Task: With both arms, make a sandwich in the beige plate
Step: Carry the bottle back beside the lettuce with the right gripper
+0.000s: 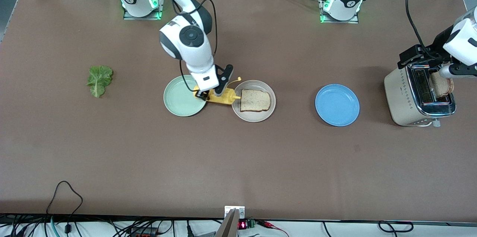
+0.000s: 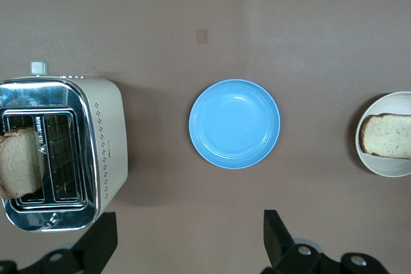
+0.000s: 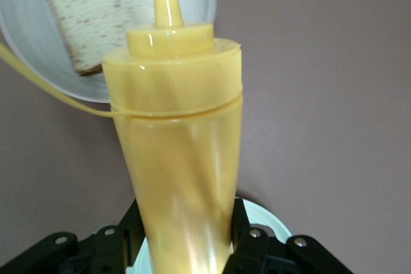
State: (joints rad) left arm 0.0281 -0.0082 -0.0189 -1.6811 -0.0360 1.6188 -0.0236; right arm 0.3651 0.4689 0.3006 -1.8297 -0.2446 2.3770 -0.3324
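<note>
A bread slice (image 1: 255, 100) lies on the beige plate (image 1: 257, 117). My right gripper (image 1: 208, 93) is shut on a yellow squeeze bottle (image 1: 221, 97), tilted between the mint-green plate and the beige plate, with its nozzle at the edge of the bread. In the right wrist view the bottle (image 3: 176, 158) fills the middle, pointing at the bread (image 3: 96, 11) on the plate (image 3: 26, 49). A second bread slice (image 1: 441, 85) stands in the toaster (image 1: 406, 99). My left gripper (image 1: 411, 58) is open and empty above the toaster. A lettuce leaf (image 1: 99, 79) lies at the right arm's end of the table.
A mint-green plate (image 1: 179, 97) sits beside the beige plate under my right gripper. A blue plate (image 1: 337, 105) lies between the beige plate and the toaster, and also shows in the left wrist view (image 2: 234, 123). The bottle's loose cap hangs on its tether.
</note>
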